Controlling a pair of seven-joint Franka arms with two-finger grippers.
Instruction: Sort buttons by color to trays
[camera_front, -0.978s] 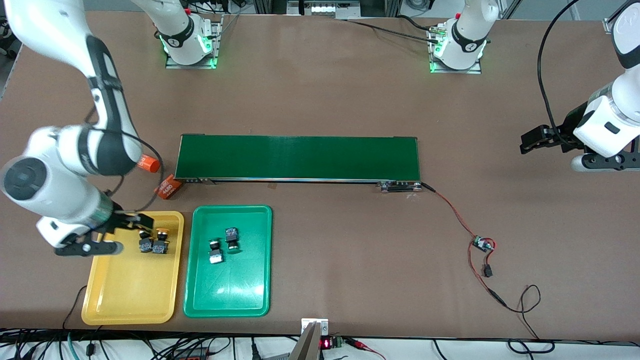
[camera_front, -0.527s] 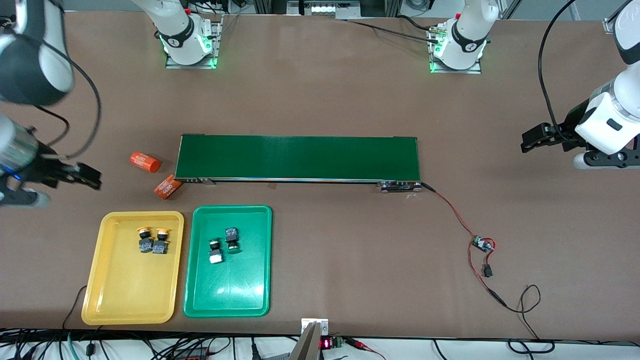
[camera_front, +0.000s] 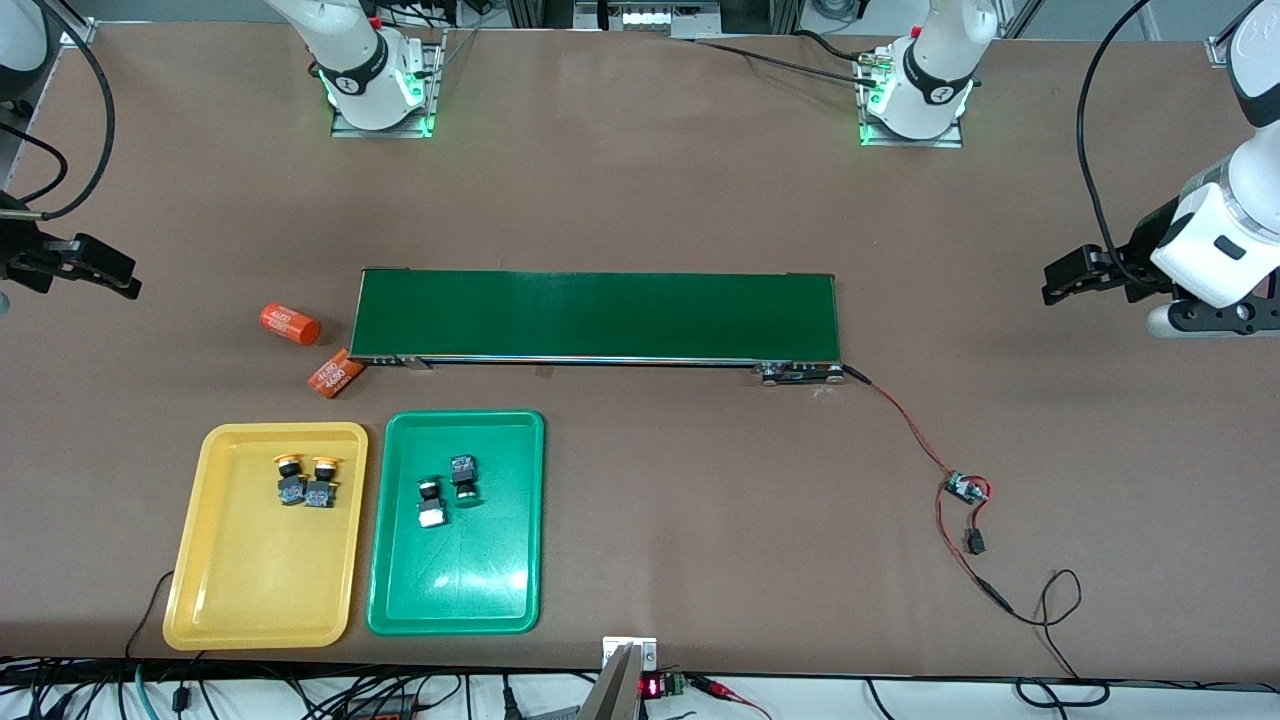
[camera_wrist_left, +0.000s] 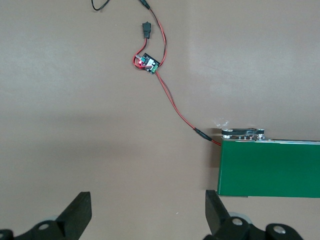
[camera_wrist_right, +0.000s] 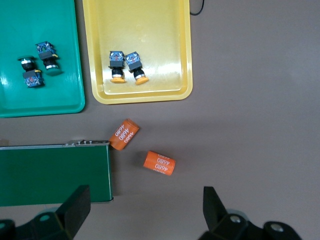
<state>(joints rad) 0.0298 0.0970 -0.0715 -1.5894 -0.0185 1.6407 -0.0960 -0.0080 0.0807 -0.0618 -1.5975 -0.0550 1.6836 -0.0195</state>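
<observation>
Four buttons sorted, both arms clear

Both sets of fingers stand wide apart and hold nothing. The right gripper (camera_front: 95, 268) hangs over bare worktop (camera_front: 640, 180) at its own end; the left gripper (camera_front: 1075, 280) waits over its end. Two yellow-capped buttons (camera_front: 306, 481) lie in the yellow tray (camera_front: 200, 600), two green buttons (camera_front: 446, 489) in the green tray (camera_front: 400, 610). Sorting looks finished; the next move likely only parks the arms.
</observation>
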